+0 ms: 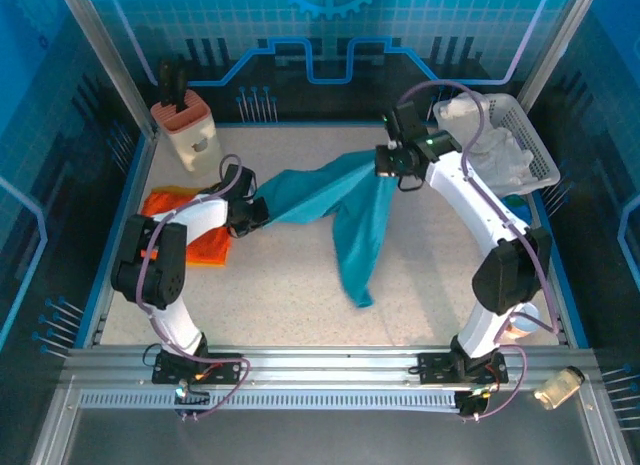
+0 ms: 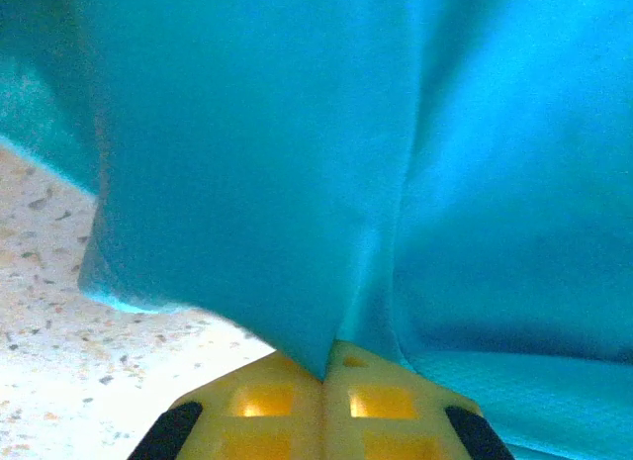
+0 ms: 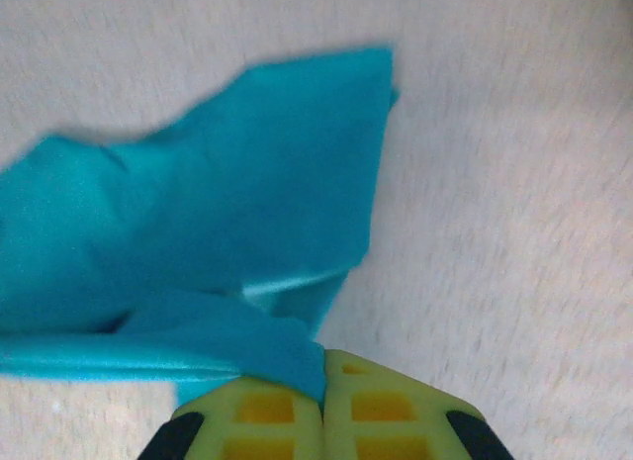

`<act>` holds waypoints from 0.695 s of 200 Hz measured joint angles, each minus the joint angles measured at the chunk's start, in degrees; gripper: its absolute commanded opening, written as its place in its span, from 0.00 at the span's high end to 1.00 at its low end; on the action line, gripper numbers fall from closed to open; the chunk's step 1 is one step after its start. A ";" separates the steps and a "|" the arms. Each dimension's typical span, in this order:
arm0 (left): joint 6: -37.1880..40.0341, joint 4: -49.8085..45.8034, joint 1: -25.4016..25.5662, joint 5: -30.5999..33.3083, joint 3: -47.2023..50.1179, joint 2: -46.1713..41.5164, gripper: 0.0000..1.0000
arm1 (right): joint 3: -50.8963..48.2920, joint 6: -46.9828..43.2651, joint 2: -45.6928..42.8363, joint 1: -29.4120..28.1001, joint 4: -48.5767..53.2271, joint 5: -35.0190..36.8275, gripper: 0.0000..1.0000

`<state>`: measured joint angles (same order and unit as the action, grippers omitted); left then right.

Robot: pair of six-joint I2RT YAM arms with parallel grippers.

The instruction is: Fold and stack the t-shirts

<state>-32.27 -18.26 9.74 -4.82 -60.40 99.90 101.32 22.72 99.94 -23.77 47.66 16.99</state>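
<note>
Your left pincer [image 2: 323,381] sits at the bottom centre of the frame, its yellow fingers [image 2: 262,406] pressed together on a fold of the teal t-shirt [image 2: 326,163]. The cloth rises from that pinch and spreads across the upper frame and down the right side. Speckled bench [image 2: 69,312] shows at lower left, beneath the shirt's hanging edge.

Left arm [image 1: 178,320] and right arm [image 1: 466,192]: white curved link shells, black joint housings [image 1: 150,267], black base clamps [image 1: 452,366], and lilac cables [image 1: 450,83] looping alongside; left gripper [image 2: 323,374] and right gripper [image 3: 323,369] bear yellow moulded fingers [image 2: 265,409] with square recesses and black pieces at their outer corners.
</note>
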 measured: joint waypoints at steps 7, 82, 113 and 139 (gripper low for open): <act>-0.61 0.55 0.00 -0.20 0.00 -1.03 1.00 | 3.21 -2.16 0.52 -1.62 -0.24 2.93 1.00; -1.90 -0.59 -0.20 3.58 7.19 -14.71 1.00 | -29.33 -15.74 -21.55 -21.84 -10.12 24.61 0.96; -1.86 -3.10 -0.20 4.26 11.93 -17.90 1.00 | -47.76 -1.40 -35.93 -30.51 -6.08 16.37 0.93; -1.75 -3.80 -0.20 4.90 14.32 -18.27 1.00 | -55.84 10.51 -40.30 -38.49 -5.27 8.68 0.85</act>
<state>-34.02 -22.06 9.54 0.08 -46.09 81.62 45.47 33.23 59.64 -62.26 42.39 25.67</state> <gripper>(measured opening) 0.052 0.106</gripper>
